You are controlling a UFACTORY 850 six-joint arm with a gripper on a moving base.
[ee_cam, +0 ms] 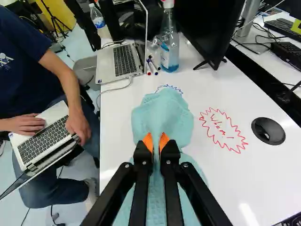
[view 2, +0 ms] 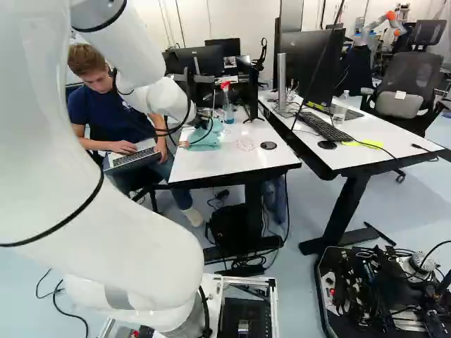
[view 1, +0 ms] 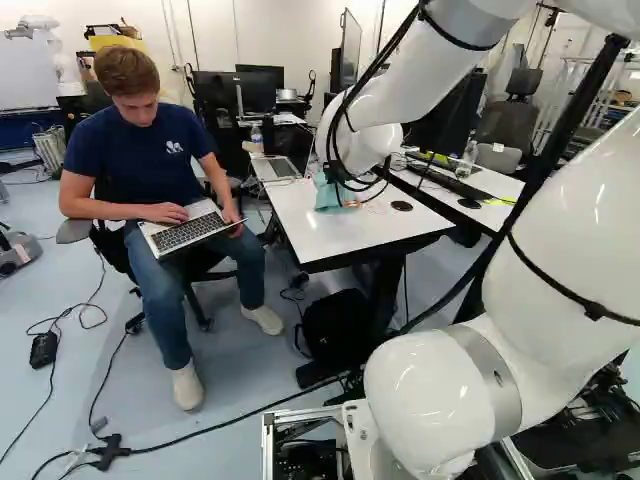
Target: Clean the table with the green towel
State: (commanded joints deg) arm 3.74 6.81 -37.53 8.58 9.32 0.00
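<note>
In the right base view my gripper [view 2: 201, 124] is low over the white table [view 2: 232, 156], at the towel. The wrist view shows the gripper [ee_cam: 156, 142] with its orange-tipped fingers pinched together on a fold of the light green towel [ee_cam: 162, 110]. The cloth spreads on the table ahead of the fingers and beneath them. A red scribble [ee_cam: 222, 130] lies beside the towel, apart from it. Just beyond its far edge shows a blue scribble [ee_cam: 170, 88], partly hidden by the cloth.
Beyond the towel stand a spray bottle [ee_cam: 170, 49], markers [ee_cam: 151, 66] and an open laptop [ee_cam: 120, 60]. A monitor [ee_cam: 207, 28] and a round black disc [ee_cam: 268, 131] are on the red scribble's side. A person [view 1: 160, 170] sits close beside the table with another laptop.
</note>
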